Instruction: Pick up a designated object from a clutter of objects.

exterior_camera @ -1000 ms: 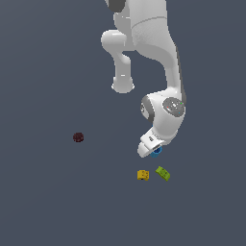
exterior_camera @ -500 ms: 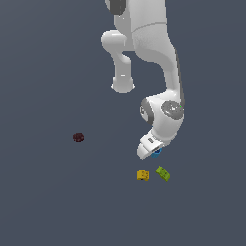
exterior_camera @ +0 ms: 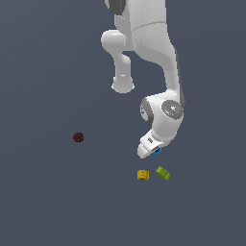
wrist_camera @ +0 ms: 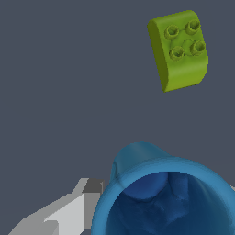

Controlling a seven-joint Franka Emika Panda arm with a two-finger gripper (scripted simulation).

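Note:
The bright blue cup fills the wrist view's near part, hollow top facing the camera. One grey finger lies against its outer wall, and a sliver of the other finger shows at the cup's far side, so the jaws stand on both sides of it. In the exterior view my gripper points down with the blue cup at its tip, just above the yellow block and lime green block. The slim dark blue piece is out of view.
The lime green block, studs up, lies a short way from the cup. A dark red knobbly ball sits alone far towards the exterior view's left. The arm's base stands behind.
The gripper and the blue cup have barely shifted; the wrist sits about where it was. The blocks and the ball have not moved.

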